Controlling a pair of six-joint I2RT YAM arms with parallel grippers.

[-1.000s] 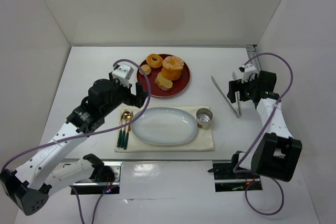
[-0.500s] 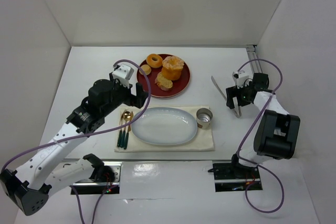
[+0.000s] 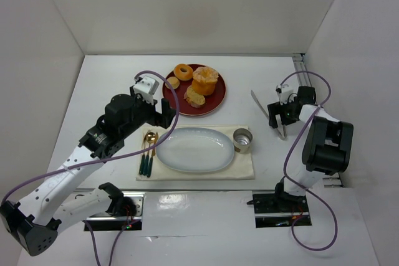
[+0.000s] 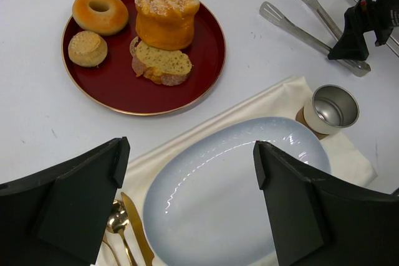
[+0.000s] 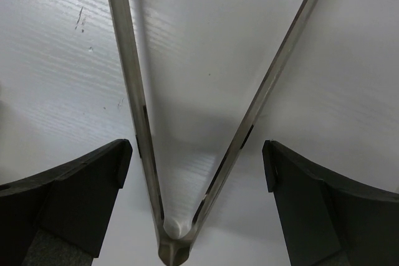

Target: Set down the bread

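Spread wide, the right end effector (image 5: 198,200) straddles the hinge of the tongs (image 5: 128,73) on the desk's (image 3: 112,91) right, likely to grip them for lifting the bread (image 4: 161,61), which lies on the far red plate (image 4: 118,91), while the left end effector (image 4: 190,197) hovers open above the oval plate (image 4: 262,130).

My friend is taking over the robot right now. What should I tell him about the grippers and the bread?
Left gripper: open, empty, hovering near the pale blue oval plate.
Right gripper: open, fingers either side of the hinge end of the tongs, which lie on the table.
Bread: on the red plate, against the tall orange pastry.
Done: nothing; the oval plate is empty.
Left: grip the tongs, lift the bread, place it, probably on the oval plate.
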